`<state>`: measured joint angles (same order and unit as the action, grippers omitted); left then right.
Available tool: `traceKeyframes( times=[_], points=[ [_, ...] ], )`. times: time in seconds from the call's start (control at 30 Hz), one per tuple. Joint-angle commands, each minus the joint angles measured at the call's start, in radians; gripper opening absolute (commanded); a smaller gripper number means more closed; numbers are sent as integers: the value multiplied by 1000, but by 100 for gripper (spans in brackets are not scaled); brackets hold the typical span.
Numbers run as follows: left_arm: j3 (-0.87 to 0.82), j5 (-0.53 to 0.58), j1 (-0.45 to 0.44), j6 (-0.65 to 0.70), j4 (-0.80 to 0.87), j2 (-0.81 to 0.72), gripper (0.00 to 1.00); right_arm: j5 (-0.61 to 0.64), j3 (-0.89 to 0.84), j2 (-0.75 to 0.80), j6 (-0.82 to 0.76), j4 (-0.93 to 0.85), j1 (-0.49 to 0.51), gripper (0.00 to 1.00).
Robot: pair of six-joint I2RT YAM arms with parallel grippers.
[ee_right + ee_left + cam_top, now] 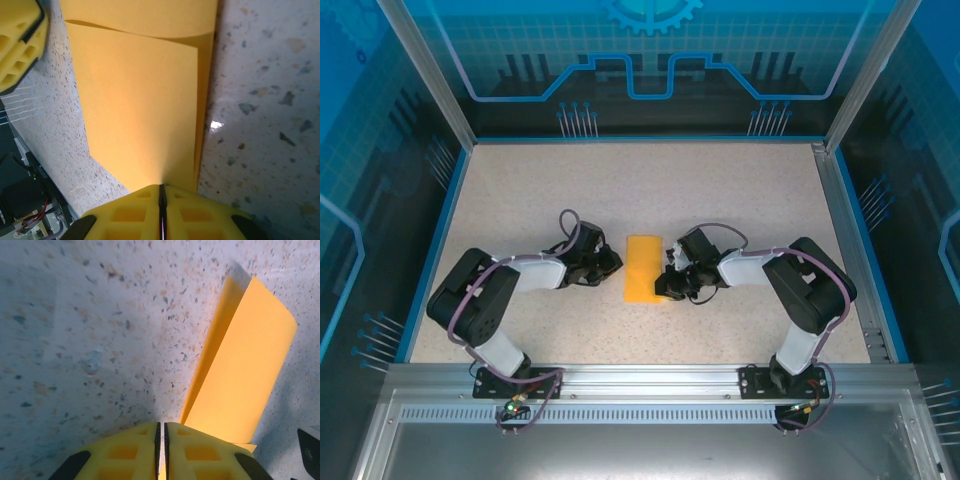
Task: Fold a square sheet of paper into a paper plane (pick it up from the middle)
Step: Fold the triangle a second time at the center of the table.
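Observation:
The square sheet of paper lies in the middle of the table, folded in half into an upright orange-yellow rectangle. In the left wrist view the paper has its upper layer lifted slightly along the left edge. My left gripper sits at the paper's left edge; its jaws stand a narrow crack apart, and bare table shows through the slit. My right gripper is at the paper's near right corner. In the right wrist view it is shut on the paper, which runs out from between the pads.
The speckled tabletop is bounded by a blue-edged frame and clear panels on three sides. A metal rail with both arm bases runs along the near edge. A yellow finger of the left gripper shows beside the paper.

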<state>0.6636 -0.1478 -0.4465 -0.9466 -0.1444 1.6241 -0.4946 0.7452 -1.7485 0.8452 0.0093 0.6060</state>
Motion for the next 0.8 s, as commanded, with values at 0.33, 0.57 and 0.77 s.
traceKeyframes(
  times=[0.33, 0.57, 0.77],
  points=[
    [115, -231, -53, 129, 57, -21, 12, 44, 29, 40, -24, -138, -6, 15],
    [164, -239, -89, 124, 72, 92, 9, 6, 56, 84, -39, -137, -5, 15],
    [182, -224, -89, 118, 112, 160, 8, -12, 105, 67, -58, -146, 28, 15]
  ],
)
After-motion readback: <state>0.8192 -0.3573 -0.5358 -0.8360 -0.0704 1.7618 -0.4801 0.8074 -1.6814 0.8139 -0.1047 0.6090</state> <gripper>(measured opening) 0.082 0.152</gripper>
